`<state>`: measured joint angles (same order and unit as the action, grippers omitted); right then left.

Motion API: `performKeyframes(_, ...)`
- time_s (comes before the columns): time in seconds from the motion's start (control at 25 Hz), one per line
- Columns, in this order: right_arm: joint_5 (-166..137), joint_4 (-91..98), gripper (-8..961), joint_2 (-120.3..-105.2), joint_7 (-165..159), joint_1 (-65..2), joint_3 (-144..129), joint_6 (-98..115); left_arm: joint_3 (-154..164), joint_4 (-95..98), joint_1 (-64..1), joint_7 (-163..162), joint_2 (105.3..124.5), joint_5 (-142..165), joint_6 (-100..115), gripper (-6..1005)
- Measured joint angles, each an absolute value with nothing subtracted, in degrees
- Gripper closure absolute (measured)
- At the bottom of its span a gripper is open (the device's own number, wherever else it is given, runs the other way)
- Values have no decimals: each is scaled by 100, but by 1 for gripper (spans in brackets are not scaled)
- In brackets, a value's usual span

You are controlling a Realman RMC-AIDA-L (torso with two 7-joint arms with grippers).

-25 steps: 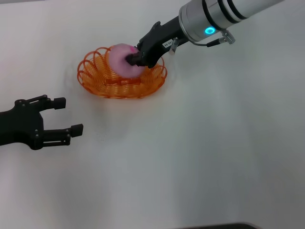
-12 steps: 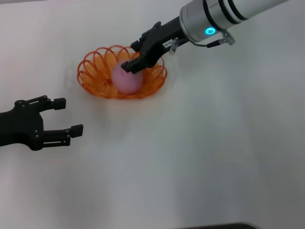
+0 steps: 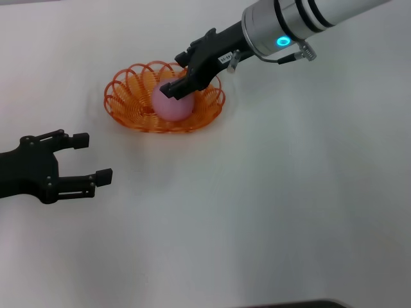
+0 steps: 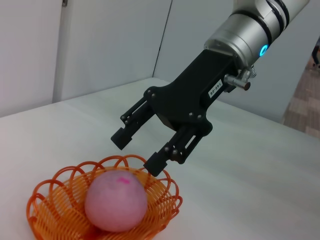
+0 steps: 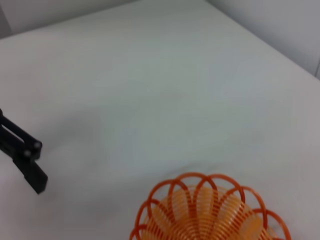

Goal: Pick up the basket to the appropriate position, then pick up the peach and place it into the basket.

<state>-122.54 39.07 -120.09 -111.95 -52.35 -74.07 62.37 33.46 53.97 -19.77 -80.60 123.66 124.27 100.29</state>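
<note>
Nearest the robot, the left end effector (image 3: 87, 156) hangs idle over the plain white worktop (image 3: 270, 212), its black fingers spread wide and holding nothing, well apart from the work.

Farther out, the oval orange wire basket with its looped scalloped rim (image 3: 122, 96) sits flat on the worktop. The round pale pink peach with a small darker pink spot (image 3: 170, 104) rests inside it, toward the basket's right half; the left wrist view shows the peach (image 4: 116, 200) seated low in the basket (image 4: 52, 197), touching the wires beneath.

Beyond and just above, the right end effector (image 3: 183, 82) reaches in from the far right on its silver arm. Its fingers stand open and apart from the fruit, the tips (image 4: 155, 164) near the far rim, gripping nothing.

The placing looks done. The peach would likely handle as light, smooth and prone to roll, so it is best taken across its widest middle. The basket seems light and springy; its looped rim is the natural hold.
</note>
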Motion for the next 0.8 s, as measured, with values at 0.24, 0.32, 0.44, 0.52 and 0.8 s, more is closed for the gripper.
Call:
performKeyframes(0.24, -11861, 4317, 176, -11977, -10972, -4844, -7375, 6380, 3318, 5397, -1977, -8060, 12366, 12427, 10014, 91)
performKeyframes(0.32, -11651, 4588, 176, -11968, -10826, -4552, -7354, 6475, 3290, 5397, -1979, -8060, 12364, 12427, 9998, 91)
performKeyframes(0.44, -11383, 4933, 177, -11949, -10615, -4127, -7244, 6700, 3243, 5397, -1995, -8060, 12356, 12427, 10009, 91)
performKeyframes(0.52, -11331, 5098, 177, -11943, -10486, -3902, -7061, 6919, 3239, 5397, -2000, -8060, 12351, 12427, 10018, 91)
performKeyframes(0.8, -11363, 5370, 176, -11912, -10093, -3315, -6301, 7761, 3190, 5397, -1999, -8060, 12348, 12432, 10025, 91)
